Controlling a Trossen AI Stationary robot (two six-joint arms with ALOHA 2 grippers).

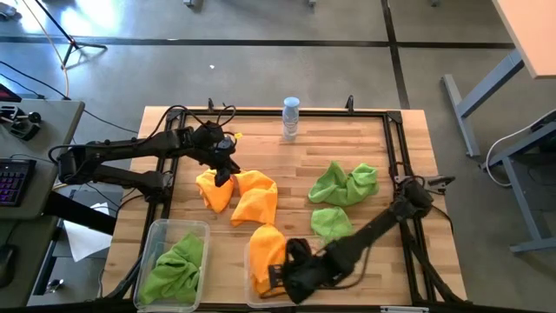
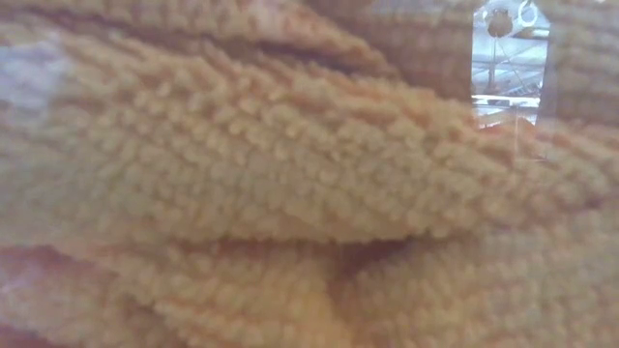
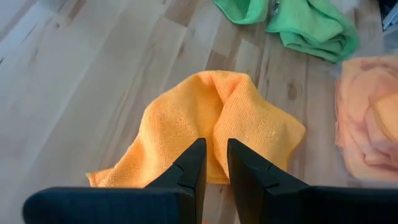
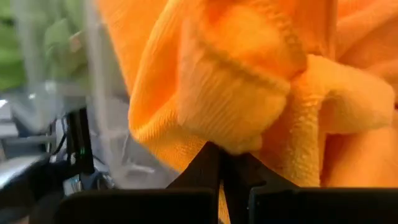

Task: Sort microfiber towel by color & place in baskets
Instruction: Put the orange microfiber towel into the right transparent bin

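My left gripper is above an orange microfiber towel at the table's left middle, nearly shut. A second orange towel lies beside it. My right gripper is shut on another orange towel in the near middle basket; that towel fills the low view. The near left basket holds a green towel. Two green towels lie at the right. My left gripper holds nothing between its two fingers, slanting down from the table's left. The towel below it lies spread on the table. My right gripper pinches a bunched part of the orange towel between its shut fingertips, slanting down. The towel bulges ahead of the fingers inside the basket; the exact place of contact is hidden by the cloth.
A small clear bottle stands at the table's far edge. A black frame runs around the table top. Bare wood lies between the bottle and the towels.
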